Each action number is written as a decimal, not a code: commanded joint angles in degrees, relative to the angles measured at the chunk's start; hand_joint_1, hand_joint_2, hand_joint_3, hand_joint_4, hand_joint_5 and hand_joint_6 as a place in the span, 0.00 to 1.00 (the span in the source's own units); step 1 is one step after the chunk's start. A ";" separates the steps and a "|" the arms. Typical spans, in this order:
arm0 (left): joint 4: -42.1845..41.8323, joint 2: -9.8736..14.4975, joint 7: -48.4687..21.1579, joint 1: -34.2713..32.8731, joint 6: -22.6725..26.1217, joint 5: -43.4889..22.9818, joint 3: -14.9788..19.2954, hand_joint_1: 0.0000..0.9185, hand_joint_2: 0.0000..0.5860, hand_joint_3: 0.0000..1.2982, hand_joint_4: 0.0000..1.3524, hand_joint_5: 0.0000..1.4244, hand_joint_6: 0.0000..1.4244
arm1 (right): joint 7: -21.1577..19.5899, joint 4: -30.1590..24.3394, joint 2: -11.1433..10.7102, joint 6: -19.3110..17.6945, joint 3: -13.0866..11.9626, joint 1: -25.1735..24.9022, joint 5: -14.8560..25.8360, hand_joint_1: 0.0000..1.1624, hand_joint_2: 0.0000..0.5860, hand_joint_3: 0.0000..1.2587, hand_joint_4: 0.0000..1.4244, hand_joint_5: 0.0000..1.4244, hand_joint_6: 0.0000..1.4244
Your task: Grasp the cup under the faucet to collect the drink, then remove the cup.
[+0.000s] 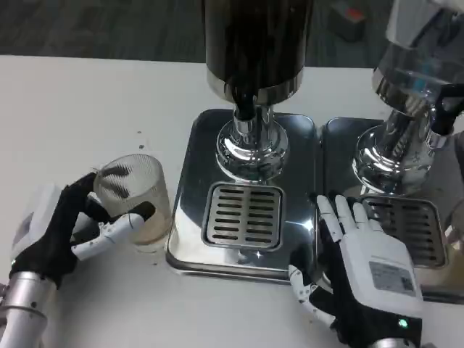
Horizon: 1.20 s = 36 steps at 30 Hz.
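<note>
While the left hand is gripping the cup beside the drip tray, right hand is resting flat, fingers spread, holding nothing.

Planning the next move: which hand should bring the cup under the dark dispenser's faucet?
Left. The left hand already grips the cup beside the drip tray. The right hand rests flat between the two trays, holding nothing.

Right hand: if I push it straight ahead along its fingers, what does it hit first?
Likely the right dispenser's chrome base; the right hand has its fingertips already at the far-left corner of the right-hand drip tray's slotted drain grate. Height above the tray is unclear.
</note>
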 commanded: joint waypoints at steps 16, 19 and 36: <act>0.01 -0.26 5.48 -0.59 -1.64 2.35 -0.17 0.45 0.17 0.42 0.48 0.61 0.61 | -0.32 0.50 0.31 0.11 -0.53 -0.56 0.85 0.40 0.87 0.05 0.00 0.00 0.06; -0.05 -0.26 6.28 -0.59 -1.64 2.64 -0.21 0.45 0.16 0.42 0.48 0.62 0.62 | -0.29 0.51 0.24 0.05 -0.58 -0.65 0.91 0.40 0.87 0.05 0.00 0.00 0.06; -1.02 -0.52 8.70 -1.48 -2.85 3.23 0.48 0.70 0.06 0.43 0.48 0.59 0.65 | -0.81 0.97 0.56 -0.03 -0.75 -0.79 1.23 0.40 0.87 0.05 0.00 0.00 0.07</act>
